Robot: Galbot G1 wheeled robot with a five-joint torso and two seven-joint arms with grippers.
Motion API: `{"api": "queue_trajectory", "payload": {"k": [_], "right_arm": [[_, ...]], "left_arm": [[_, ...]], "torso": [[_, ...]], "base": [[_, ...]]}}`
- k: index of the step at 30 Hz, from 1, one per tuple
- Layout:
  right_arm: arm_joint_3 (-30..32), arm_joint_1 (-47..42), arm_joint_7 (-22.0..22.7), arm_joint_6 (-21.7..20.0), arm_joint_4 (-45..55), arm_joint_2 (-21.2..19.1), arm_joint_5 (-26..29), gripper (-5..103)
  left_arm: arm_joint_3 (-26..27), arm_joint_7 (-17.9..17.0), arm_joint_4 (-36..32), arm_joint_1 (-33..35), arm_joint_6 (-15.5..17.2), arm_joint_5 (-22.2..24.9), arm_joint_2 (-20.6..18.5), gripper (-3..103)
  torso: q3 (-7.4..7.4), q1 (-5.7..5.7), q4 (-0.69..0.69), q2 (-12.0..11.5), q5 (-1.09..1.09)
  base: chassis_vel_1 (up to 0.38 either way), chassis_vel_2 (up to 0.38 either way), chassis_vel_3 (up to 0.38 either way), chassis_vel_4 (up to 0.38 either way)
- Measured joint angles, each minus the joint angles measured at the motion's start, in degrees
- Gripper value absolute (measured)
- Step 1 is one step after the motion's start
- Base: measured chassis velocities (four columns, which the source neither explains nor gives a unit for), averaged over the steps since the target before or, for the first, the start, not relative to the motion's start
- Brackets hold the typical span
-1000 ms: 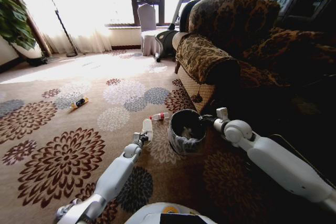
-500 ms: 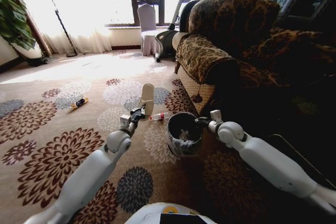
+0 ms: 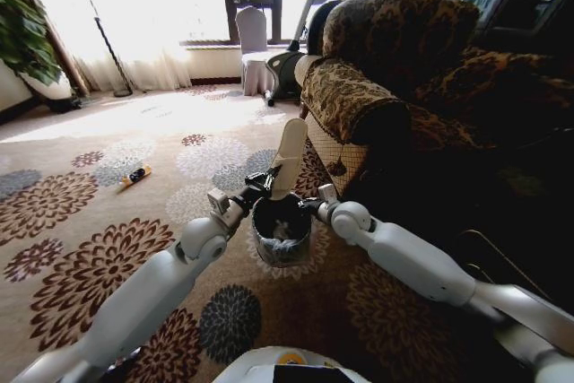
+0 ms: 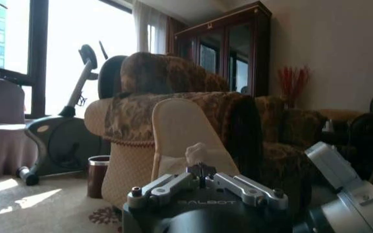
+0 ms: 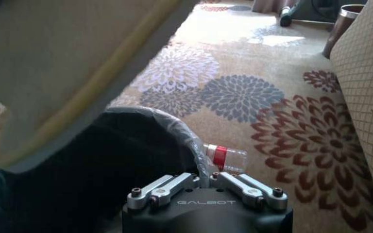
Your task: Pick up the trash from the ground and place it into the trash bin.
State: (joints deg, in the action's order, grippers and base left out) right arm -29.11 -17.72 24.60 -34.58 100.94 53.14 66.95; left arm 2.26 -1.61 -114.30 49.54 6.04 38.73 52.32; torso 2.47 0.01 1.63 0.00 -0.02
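Landmark: trash bin (image 3: 281, 232), a round dark-rimmed bucket with a grey-white bag liner, standing on the flowered carpet (image 3: 108, 266) just in front of the patterned sofa (image 3: 395, 69). White crumpled pieces lie inside it.

Item 1: left gripper (image 3: 266, 182), raised at the bin's rim on the robot's left side. Its fingers pinch the lower end of a flat cream sleeve of trash (image 3: 290, 157), which stands nearly upright and leans over the bin's mouth. In the left wrist view the same cream piece (image 4: 180, 136) rises straight out of the closed fingers.

Item 2: right gripper (image 3: 309, 204), at the bin's rim on the sofa side. The right wrist view shows its fingers drawn together at the liner's edge (image 5: 173, 131); whether they actually clamp the rim cannot be told.

Item 3: small clear bottle with a red band (image 5: 225, 158), lying on the carpet touching the bin's far side, not yet collected.

Item 4: orange-black tube (image 3: 135, 175), lying on the carpet well apart from the bin, towards the window side, not yet collected.

Step in hand, as judged: delivery of the cream piece, carried to the bin but not released.

Next move calls for: bringing the piece fully over the opening, then parting the left fingers so it falls inside rather than catching on the rim.
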Motion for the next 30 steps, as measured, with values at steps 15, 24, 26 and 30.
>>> {"api": "queue_trajectory", "payload": {"k": [15,24,26,30], "right_arm": [[1.6,2.4,-0.2,-1.0,0.0,-0.6,3.2,2],[2.3,3.7,-0.5,-0.3,-2.5,0.6,3.1,2],[2.4,3.8,-0.5,-0.3,-2.9,0.8,3.1,2],[2.7,3.9,-0.5,-0.2,-3.7,1.0,3.0,2]], "left_arm": [[-0.2,8.9,5.3,1.1,0.4,-5.5,1.3,38],[0.4,11.6,3.5,3.5,1.0,-6.5,-0.4,72],[0.6,11.6,3.0,3.6,1.1,-6.5,-0.6,77],[1.5,10.7,1.6,3.3,1.0,-5.2,-0.6,93]], "torso": [[0.0,0.0,0.0,0.0,0.01],[0.0,0.0,0.01,0.0,0.01],[0.0,0.0,0.01,0.0,0.01],[0.0,0.0,0.01,0.0,0.01]], "base": [[0.0,0.0,0.0,0.0],[0.0,0.0,0.0,0.0],[0.0,0.0,0.0,0.0],[0.0,0.0,0.0,0.0]]}}
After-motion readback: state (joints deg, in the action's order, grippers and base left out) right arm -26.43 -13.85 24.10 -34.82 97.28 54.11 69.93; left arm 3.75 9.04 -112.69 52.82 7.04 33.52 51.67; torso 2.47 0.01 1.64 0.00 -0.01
